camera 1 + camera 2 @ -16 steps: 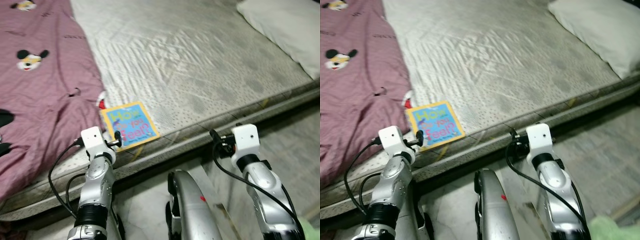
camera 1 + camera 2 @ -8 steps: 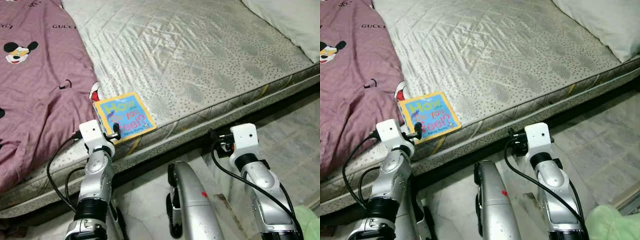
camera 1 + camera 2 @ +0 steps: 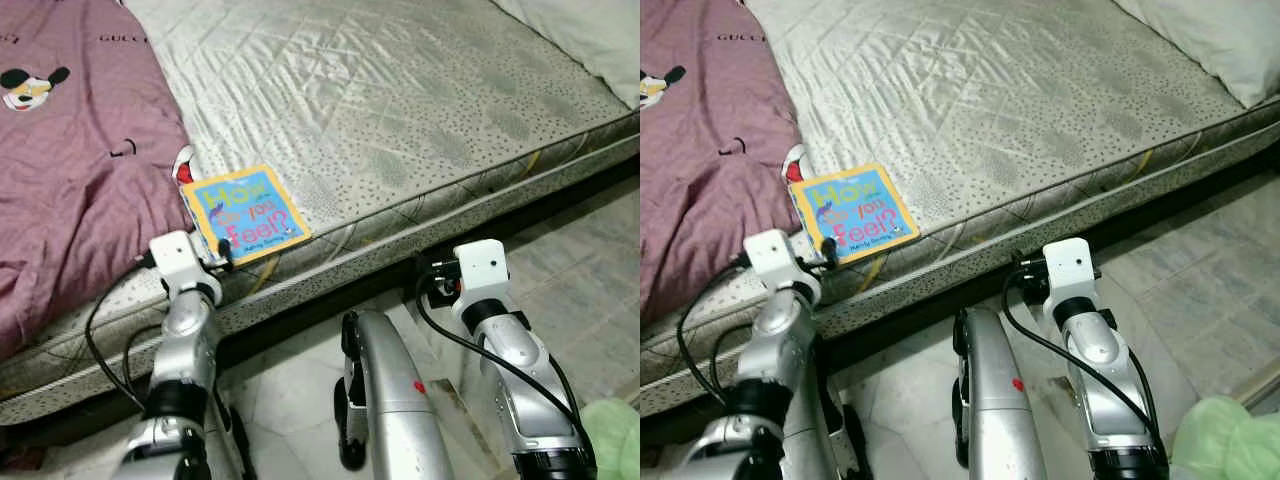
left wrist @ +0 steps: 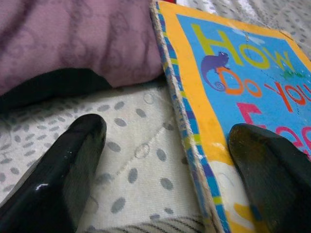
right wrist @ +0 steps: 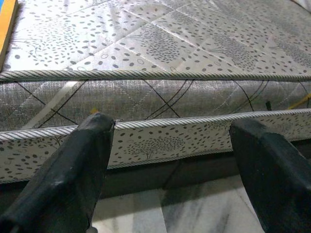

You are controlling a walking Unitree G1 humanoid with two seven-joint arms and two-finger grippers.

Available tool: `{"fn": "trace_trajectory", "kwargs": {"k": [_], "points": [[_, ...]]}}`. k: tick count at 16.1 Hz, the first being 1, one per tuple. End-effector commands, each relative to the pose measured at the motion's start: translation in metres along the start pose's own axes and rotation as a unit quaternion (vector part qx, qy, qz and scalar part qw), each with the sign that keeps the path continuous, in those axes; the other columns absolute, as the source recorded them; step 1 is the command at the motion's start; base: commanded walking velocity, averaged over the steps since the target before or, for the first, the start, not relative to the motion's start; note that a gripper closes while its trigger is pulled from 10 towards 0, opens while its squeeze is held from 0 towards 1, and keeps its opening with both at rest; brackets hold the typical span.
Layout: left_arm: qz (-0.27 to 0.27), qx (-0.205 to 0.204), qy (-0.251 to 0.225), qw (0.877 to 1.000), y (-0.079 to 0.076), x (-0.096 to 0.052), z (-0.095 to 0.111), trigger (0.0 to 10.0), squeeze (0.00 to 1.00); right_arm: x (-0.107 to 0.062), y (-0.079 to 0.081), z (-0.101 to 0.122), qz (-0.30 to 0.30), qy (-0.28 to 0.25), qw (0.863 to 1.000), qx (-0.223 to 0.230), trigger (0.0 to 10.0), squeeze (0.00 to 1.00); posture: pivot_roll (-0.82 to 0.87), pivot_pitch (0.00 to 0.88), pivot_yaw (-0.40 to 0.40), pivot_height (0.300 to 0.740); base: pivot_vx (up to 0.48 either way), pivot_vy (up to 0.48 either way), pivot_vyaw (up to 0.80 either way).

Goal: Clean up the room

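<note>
Book point(image 3: 244, 214) lies flat at mattress point(image 3: 420, 110) edge; left gripper point(image 4: 167, 160), fingers apart astride its corner, may push it off.

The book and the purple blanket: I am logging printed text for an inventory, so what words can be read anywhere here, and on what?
"How Do You Feel?" on the cover of the book, lying at the edge of the mattress.
"GUCCI" printed in small black letters on the purple blanket.
A small line under the book's title is too small to read.
</note>
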State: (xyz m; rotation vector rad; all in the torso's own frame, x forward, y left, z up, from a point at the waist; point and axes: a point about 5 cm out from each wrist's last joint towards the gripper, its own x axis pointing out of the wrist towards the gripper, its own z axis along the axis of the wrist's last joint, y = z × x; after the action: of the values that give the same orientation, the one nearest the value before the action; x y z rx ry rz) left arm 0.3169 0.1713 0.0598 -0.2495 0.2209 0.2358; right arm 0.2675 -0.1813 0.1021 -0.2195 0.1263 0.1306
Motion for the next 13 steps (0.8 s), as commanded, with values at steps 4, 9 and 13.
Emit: {"fn": "trace_trajectory", "kwargs": {"k": [4, 9, 13], "points": [[-0.023, -0.031, 0.029, 0.999, -0.002, 0.008, -0.006, 10.0, 0.0, 0.001, -0.006, 0.003, -0.008, -0.005, 1.0, -0.005, 10.0, 0.0, -0.21, 0.162, -0.016, 0.492, 0.0, 0.0, 0.0], [-0.1, -0.08, 0.092, 0.988, -0.022, 0.013, -0.019, 10.0, 0.0, 0.0, 0.001, 0.02, 0.053, -0.031, 0.998, 0.014, 10.0, 0.0, -0.24, 0.153, -0.025, 0.492, 0.0, 0.0, 0.0], [-0.147, -0.139, 0.135, 0.97, -0.033, 0.011, -0.031, 10.0, 0.0, 0.0, -0.001, 0.029, 0.076, -0.039, 0.996, 0.004, 10.0, 0.0, -0.27, 0.146, -0.027, 0.492, 0.0, 0.0, 0.0]]}}
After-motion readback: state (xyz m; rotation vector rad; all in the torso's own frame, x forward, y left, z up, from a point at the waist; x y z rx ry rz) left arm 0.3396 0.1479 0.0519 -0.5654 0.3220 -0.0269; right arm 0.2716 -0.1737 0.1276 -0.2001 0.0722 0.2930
